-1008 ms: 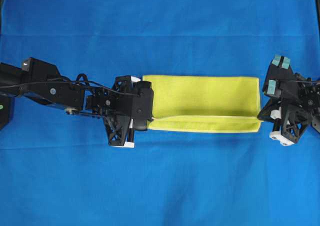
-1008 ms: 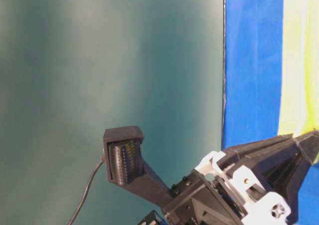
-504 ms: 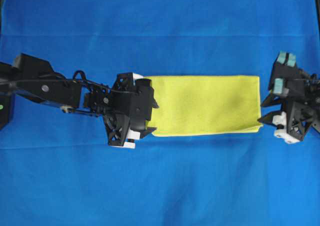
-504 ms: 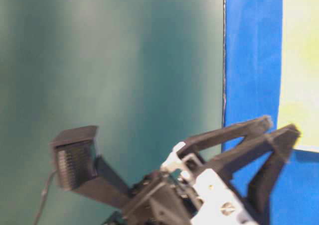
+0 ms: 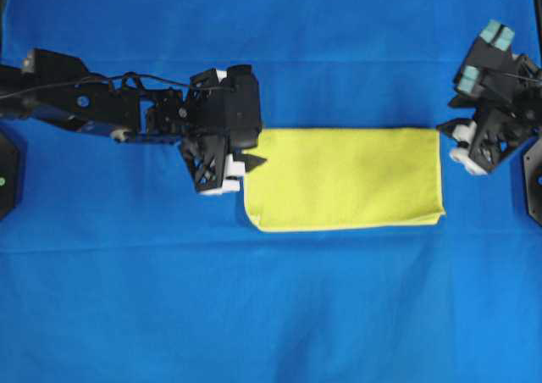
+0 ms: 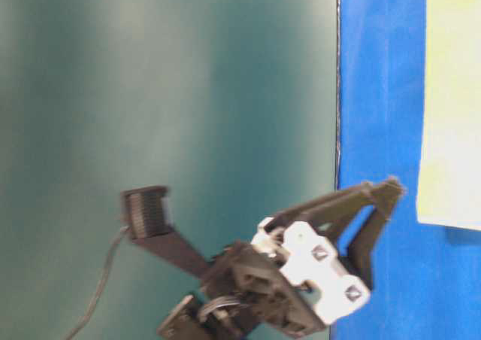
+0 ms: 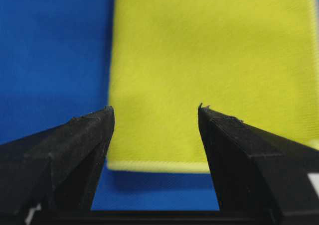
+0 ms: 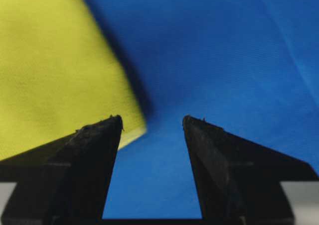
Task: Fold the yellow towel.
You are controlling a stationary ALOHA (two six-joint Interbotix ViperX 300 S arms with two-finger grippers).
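Overhead view: the yellow towel (image 5: pixel 345 178) lies flat as a folded rectangle, long side running 9 to 3 o'clock, on the blue-covered bench (image 5: pixel 271 315), just right of centre. The left pincer (image 5: pixel 246 158) sits at the towel's 9 o'clock end near its upper corner, jaws wide and empty; its wrist cam shows the hem between the fingertips (image 7: pixel 89 130). The right pincer (image 5: pixel 453 133) hovers at the 3 o'clock end, by the towel's upper corner, jaws also wide, holding nothing.

Blue cloth (image 5: pixel 279 307) spread flat over the whole work surface, faintly creased. Beyond its edge, a plain teal backdrop (image 6: pixel 165 92).
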